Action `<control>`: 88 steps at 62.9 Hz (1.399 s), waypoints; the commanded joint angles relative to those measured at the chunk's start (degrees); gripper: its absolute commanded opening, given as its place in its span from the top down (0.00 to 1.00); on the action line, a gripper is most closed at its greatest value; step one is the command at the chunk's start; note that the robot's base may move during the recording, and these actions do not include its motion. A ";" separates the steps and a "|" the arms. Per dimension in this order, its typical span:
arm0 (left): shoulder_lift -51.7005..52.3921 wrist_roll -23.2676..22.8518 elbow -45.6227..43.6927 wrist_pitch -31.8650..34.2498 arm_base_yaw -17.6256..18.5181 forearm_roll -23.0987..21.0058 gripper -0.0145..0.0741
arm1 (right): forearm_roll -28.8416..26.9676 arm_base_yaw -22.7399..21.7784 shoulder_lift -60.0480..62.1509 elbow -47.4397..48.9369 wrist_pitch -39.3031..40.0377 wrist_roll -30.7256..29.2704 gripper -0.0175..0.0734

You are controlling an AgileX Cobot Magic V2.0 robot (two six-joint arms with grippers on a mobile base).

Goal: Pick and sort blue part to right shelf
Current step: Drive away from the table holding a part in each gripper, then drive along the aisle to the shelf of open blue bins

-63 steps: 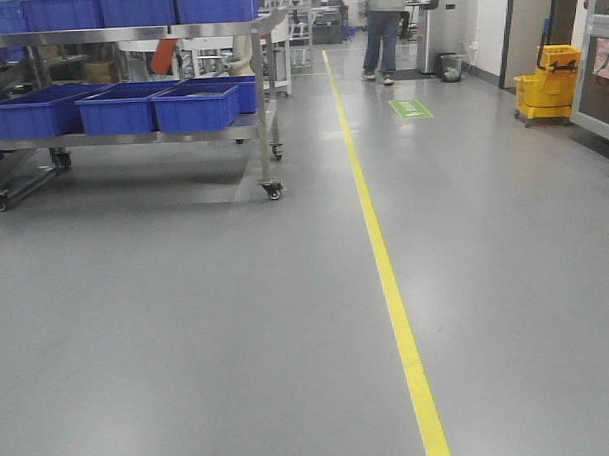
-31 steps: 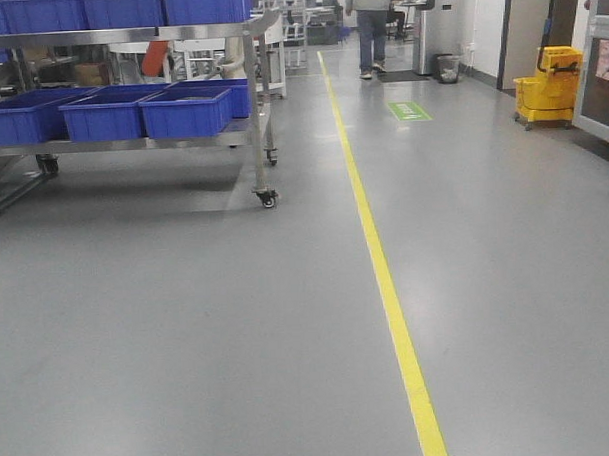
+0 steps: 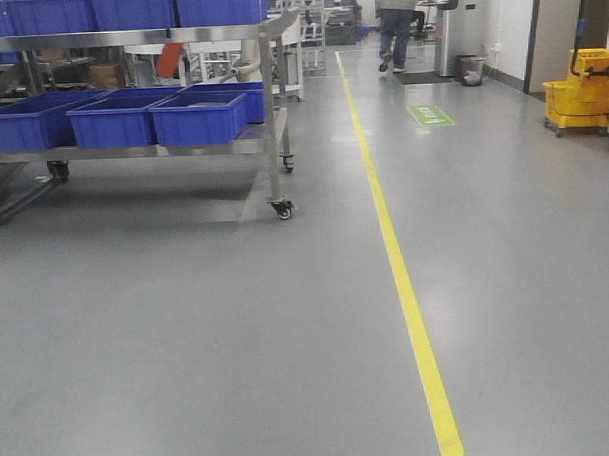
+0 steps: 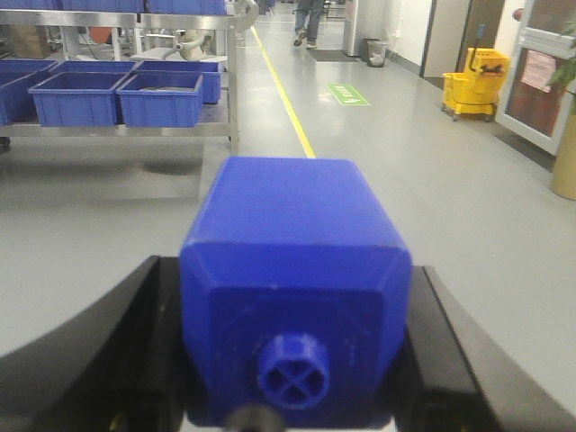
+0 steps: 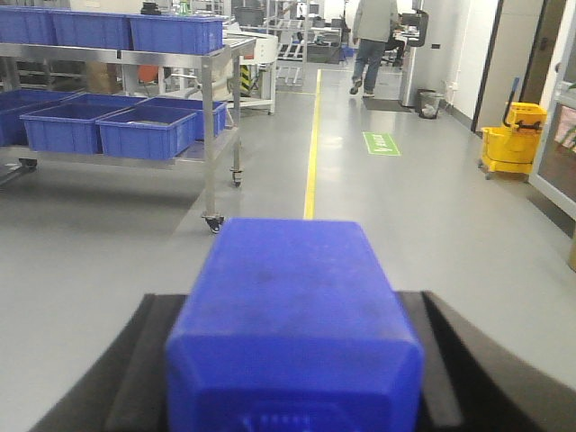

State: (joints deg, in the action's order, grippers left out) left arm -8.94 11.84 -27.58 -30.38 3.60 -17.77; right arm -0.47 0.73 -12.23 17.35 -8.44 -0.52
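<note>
The right fingers [image 5: 148,360], matte black, press against both sides of the blue part [image 5: 292,315]. It is a smooth, boxy solid-blue plastic block with sloped shoulders that fills the lower centre, its cap end cut off by the bottom edge. The left fingers [image 4: 126,351] likewise clamp a squatter blue block [image 4: 292,270] with a small round cross-slotted knob. Beyond, on the grey floor [image 3: 188,342] with its yellow line [image 3: 410,304], a wheeled stainless steel rack [image 3: 272,99] in the upper left carries open blue bins [image 3: 199,119] whose contents cannot be made out.
</note>
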 commanded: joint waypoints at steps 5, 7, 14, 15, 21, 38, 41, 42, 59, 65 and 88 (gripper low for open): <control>-0.91 -0.20 -1.56 5.11 -0.08 -0.93 0.53 | 0.47 -0.38 -0.46 1.77 5.33 -0.37 0.35; -0.91 -0.20 -1.56 5.11 -0.08 -0.93 0.53 | 0.47 -0.38 -0.46 1.77 5.33 -0.37 0.35; -0.91 -0.20 -1.56 5.11 -0.08 -0.93 0.53 | 0.47 -0.38 -0.46 1.77 5.33 -0.37 0.35; -0.91 -0.20 -1.56 5.11 -0.08 -0.93 0.53 | 0.47 -0.38 -0.46 1.77 5.33 -0.37 0.35; -0.91 -0.20 -1.56 5.11 -0.08 -0.93 0.53 | 0.47 -0.38 -0.46 1.77 5.33 -0.37 0.35; -0.91 -0.20 -1.56 5.11 -0.08 -0.93 0.53 | 0.47 -0.38 -0.46 1.77 5.33 -0.37 0.35; -0.91 -0.20 -1.56 5.11 -0.08 -0.93 0.53 | 0.47 -0.38 -0.46 1.77 5.33 -0.37 0.35; -0.91 -0.20 -1.56 5.11 -0.08 -0.93 0.53 | 0.47 -0.38 -0.46 1.77 5.33 -0.37 0.35; -0.91 -0.20 -1.56 5.11 -0.08 -0.93 0.53 | 0.47 -0.38 -0.46 1.77 5.33 -0.37 0.35; -0.91 -0.20 -1.56 5.11 -0.08 -0.93 0.53 | 0.47 -0.38 -0.46 1.77 5.33 -0.37 0.35; -0.91 -0.20 -1.56 5.11 -0.08 -0.93 0.53 | 0.47 -0.38 -0.46 1.77 5.33 -0.37 0.35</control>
State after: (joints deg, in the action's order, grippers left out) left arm -8.94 11.84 -27.58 -30.38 3.60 -17.77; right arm -0.47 0.64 -12.23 17.35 -8.44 -0.52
